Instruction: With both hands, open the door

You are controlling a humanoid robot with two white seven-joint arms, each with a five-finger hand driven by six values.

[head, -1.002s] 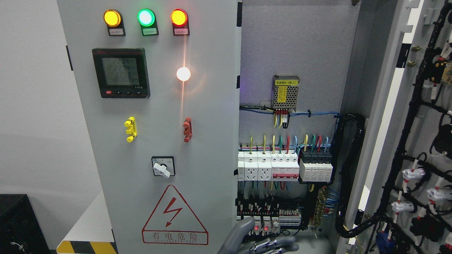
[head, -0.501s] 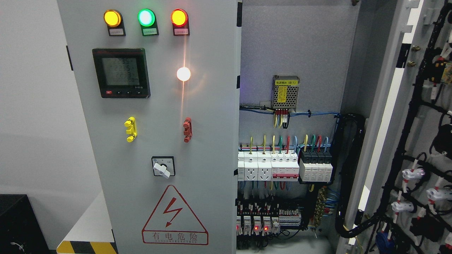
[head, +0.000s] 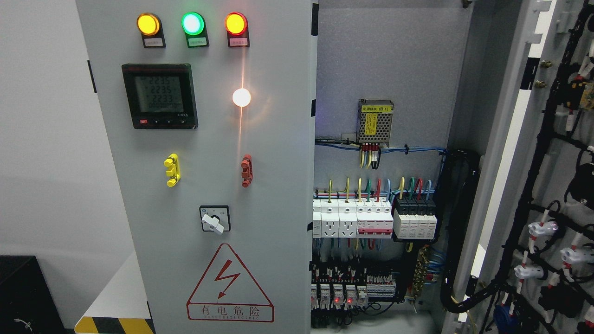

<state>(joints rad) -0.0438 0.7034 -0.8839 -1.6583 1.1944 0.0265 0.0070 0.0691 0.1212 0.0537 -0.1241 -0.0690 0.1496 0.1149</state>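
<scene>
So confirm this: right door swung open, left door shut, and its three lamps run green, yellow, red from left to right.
Lamp order is wrong. The head view shows yellow lamp, green lamp, then red lamp on the shut left door; the right door is swung open.

The closed left door [head: 204, 185] fills the left half of the view. On it, three lamps [head: 192, 23] sit in a row at the top, a meter [head: 160, 96] below them, and two handles [head: 171, 170] side by side lower down. A rotary switch [head: 214, 219] sits under those, above a warning triangle [head: 229, 283]. To the right is the open cabinet [head: 385, 60]: a power supply [head: 375, 122] above a row of breakers [head: 373, 220]. The right door [head: 557, 185] stands swung open at far right.
</scene>
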